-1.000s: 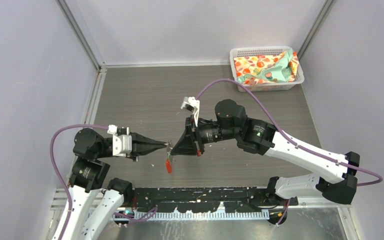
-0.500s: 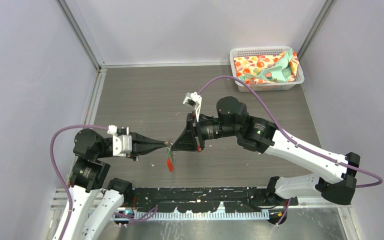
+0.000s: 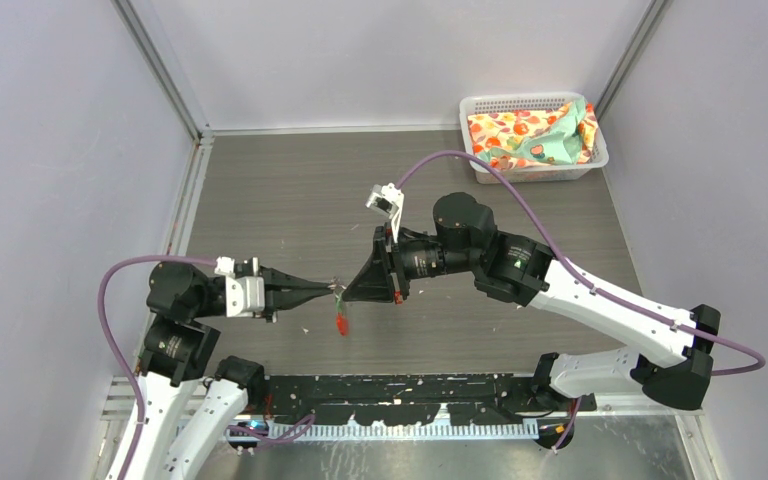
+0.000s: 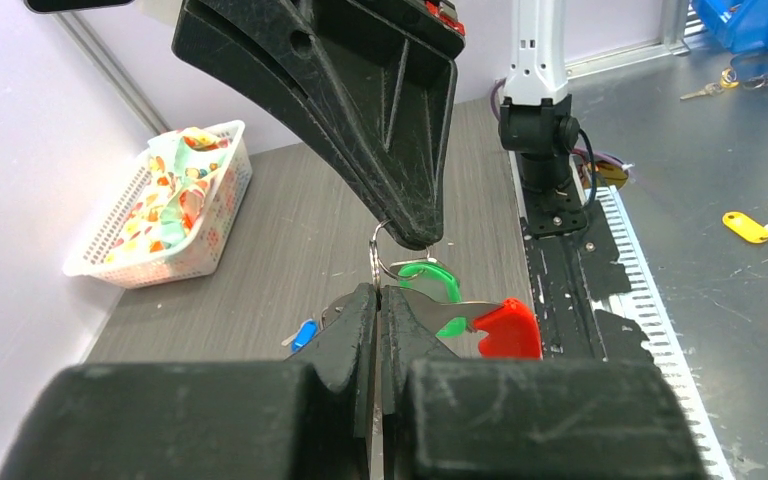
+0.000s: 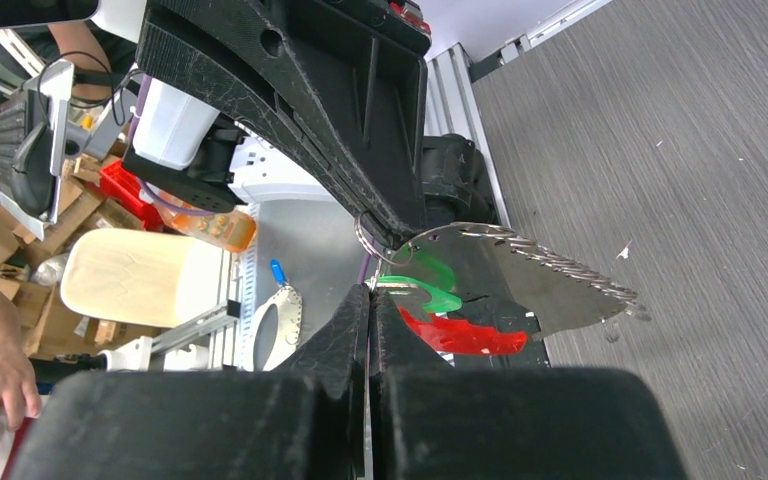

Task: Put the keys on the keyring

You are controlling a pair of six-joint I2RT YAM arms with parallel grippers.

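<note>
Above the table's near middle my left gripper (image 3: 334, 288) and right gripper (image 3: 346, 292) meet tip to tip, both shut. Between them is the keyring (image 4: 374, 256), a thin silvery wire that runs into the shut left gripper (image 4: 377, 295). The right gripper (image 4: 417, 238) pinches the ring from the other side. Its red tag (image 3: 341, 324) hangs below. The green key (image 4: 430, 285) hangs at the ring just under the right tips, and its serrated blade (image 5: 530, 270) shows in the right wrist view. The blue key (image 4: 303, 335) lies on the table below.
A white basket (image 3: 480, 165) holding colourful cloth stands at the back right corner. Grey walls close in the table on three sides. A black perforated rail (image 3: 400, 395) runs along the near edge between the arm bases.
The right gripper has shifted slightly up and away, drawing the ring with it. The red tag has risen a little and swung right. The left gripper has barely moved.
</note>
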